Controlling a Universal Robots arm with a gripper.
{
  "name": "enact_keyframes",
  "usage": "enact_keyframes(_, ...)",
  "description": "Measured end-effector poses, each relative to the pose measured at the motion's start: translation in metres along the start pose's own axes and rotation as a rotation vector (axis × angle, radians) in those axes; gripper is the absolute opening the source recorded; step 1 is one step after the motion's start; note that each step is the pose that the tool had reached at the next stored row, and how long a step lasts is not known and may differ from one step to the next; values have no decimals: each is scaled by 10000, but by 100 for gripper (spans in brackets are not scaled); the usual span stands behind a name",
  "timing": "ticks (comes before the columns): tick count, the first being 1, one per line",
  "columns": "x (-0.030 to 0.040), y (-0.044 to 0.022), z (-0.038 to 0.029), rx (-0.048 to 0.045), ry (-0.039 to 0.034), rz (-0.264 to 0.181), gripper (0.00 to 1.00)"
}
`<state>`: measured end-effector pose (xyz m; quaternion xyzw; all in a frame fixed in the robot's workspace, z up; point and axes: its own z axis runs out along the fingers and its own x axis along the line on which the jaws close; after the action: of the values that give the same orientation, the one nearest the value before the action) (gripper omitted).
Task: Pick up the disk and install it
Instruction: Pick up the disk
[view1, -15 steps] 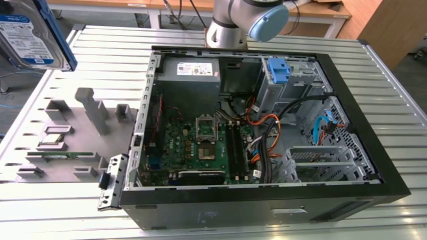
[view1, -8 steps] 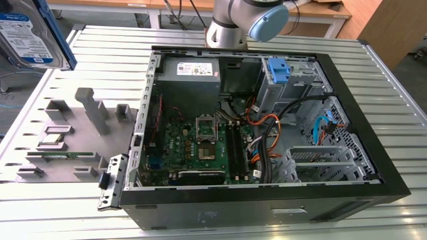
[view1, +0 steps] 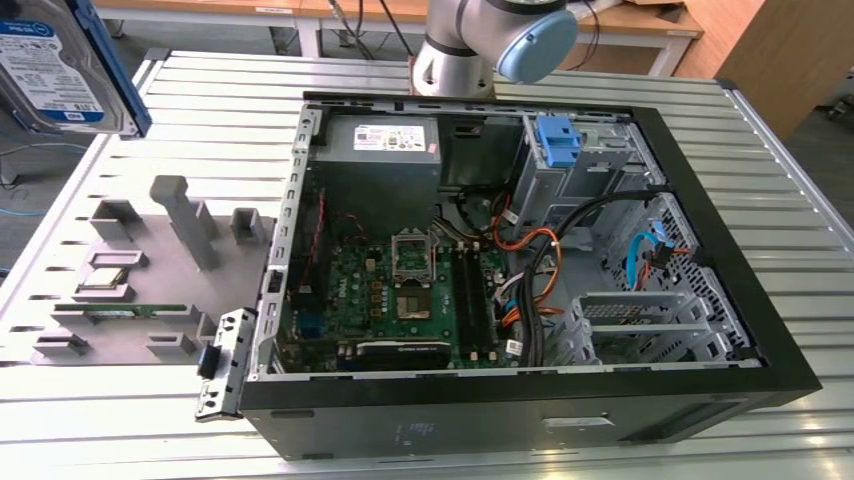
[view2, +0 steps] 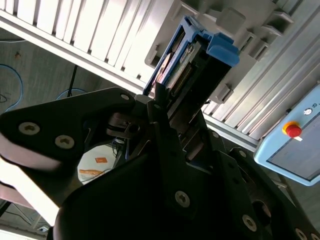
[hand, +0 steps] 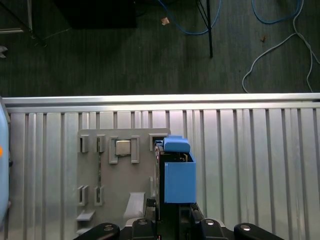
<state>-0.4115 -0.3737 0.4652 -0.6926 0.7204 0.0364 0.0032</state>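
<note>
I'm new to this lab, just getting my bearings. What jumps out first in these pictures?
The open computer case on the slatted table dominates the exterior view's middle. The disk in its blue frame hangs at that view's upper left, clamped by the gripper above a grey parts holder.

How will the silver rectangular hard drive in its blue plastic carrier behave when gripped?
Likely rigid: the silver hard drive is a flat metal slab. Its smooth blue plastic carrier could slip in the gripper. Probably heavy for its size.
</note>
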Motion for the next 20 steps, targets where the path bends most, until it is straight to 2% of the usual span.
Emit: enact_keyframes(20,-7,6,-134,0,0,-1,35)
